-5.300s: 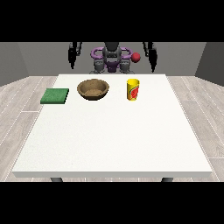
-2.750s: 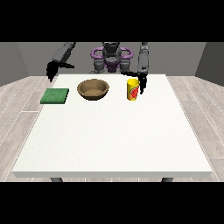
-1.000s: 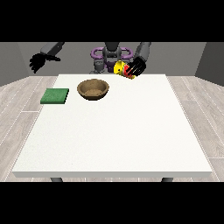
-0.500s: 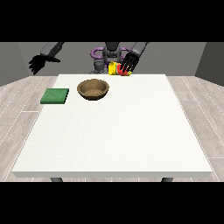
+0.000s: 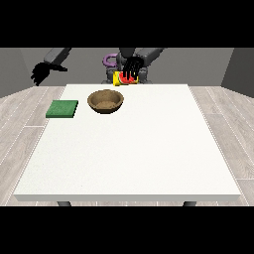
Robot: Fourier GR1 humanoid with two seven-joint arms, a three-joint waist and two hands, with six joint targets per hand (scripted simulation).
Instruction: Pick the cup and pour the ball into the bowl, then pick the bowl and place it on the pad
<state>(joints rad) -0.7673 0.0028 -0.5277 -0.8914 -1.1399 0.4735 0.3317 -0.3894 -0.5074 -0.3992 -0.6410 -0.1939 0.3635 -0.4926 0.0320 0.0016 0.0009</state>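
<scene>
One hand [image 5: 132,67], at the view's right, has its fingers curled round the yellow cup [image 5: 122,79], holding it tipped on its side in the air above the table's [image 5: 129,149] far edge, just behind the brown bowl [image 5: 105,101]. Beside the bowl lies the green pad [image 5: 62,109]. Another hand [image 5: 40,72] hangs raised at the view's left, fingers relaxed, holding nothing.

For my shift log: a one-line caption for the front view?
Hand at the view's right holds the tilted yellow cup beyond the wooden bowl; green pad waits.
</scene>
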